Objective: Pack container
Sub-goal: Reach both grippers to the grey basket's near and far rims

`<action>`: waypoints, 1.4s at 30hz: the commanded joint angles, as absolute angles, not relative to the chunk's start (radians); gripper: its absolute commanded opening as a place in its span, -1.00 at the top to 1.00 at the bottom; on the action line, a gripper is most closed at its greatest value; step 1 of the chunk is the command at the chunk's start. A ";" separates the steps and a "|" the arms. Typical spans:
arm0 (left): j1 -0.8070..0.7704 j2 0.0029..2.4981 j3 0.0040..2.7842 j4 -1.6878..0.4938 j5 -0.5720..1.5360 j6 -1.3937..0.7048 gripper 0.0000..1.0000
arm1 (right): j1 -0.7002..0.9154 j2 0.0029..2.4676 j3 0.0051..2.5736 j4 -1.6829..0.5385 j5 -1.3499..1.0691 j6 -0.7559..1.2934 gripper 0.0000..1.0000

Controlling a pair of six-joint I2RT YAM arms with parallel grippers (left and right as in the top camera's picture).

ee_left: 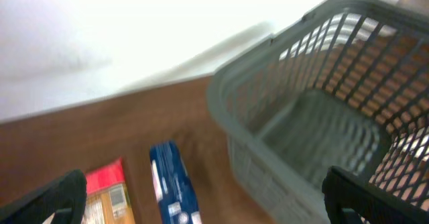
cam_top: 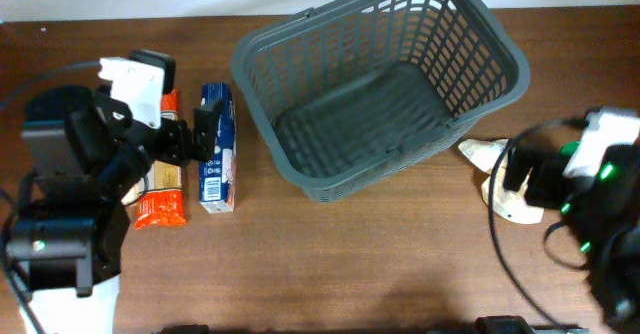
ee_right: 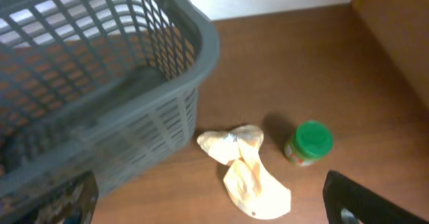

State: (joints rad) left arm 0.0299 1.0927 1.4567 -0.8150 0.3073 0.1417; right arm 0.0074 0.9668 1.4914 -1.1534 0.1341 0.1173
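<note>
— Two arms, and neither carries anything. The left gripper point(cam_top: 192, 136) hangs with its fingers spread wide above a blue box point(cam_top: 216, 149), and an orange packet point(cam_top: 160, 202) lies just beside that.
— And the other side?
— The right gripper point(ee_right: 209, 197) is spread wide too, over a crumpled cream cloth point(ee_right: 244, 174). A green-lidded jar point(ee_right: 310, 143) stands near the cloth.
— Where's the container?
— Farther back, between the two arms, sitting skewed on the brown table point(cam_top: 350, 264). The container point(cam_top: 470, 54) is upright and I see nothing in it.
— So packing hasn't begun?
— I'd say not. This looks like the reach for a first item, and the left seems best placed. It needs to drop onto the blue box, close across its narrow sides, lift it clear of the thick rim, then let go over the container's floor.
— Any risk?
— Catching the orange packet alongside, maybe.
</note>
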 commanded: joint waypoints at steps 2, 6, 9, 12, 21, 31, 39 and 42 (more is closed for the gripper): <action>0.029 1.087 1.533 -0.799 0.327 0.151 -0.98 | 0.013 1.115 1.807 -1.316 0.021 0.089 -0.97; 0.029 1.116 1.584 -0.836 0.294 0.117 -0.98 | 0.013 1.186 1.951 -1.338 -0.055 0.089 -0.97; 0.029 1.165 1.631 -0.931 0.287 0.113 -0.98 | 0.013 1.216 2.000 -1.320 -0.052 0.081 -0.98; 0.029 1.202 1.663 -1.004 0.293 0.113 -0.98 | 0.012 1.253 2.023 -1.322 -0.048 0.082 -0.93; 0.028 1.214 1.667 -0.960 0.306 0.083 -0.21 | 0.010 1.422 2.024 -1.332 -0.045 0.136 -0.51; -0.212 1.225 1.769 -1.117 0.027 0.084 0.97 | -0.035 1.523 2.024 -1.292 -0.056 0.165 0.92; -0.537 1.229 1.812 -1.176 -0.023 0.083 0.96 | -0.035 1.530 2.024 -1.203 -0.101 0.167 0.92; -0.632 1.241 1.812 -1.198 -0.023 0.083 0.97 | -0.035 1.538 2.024 -1.190 -0.102 0.170 0.92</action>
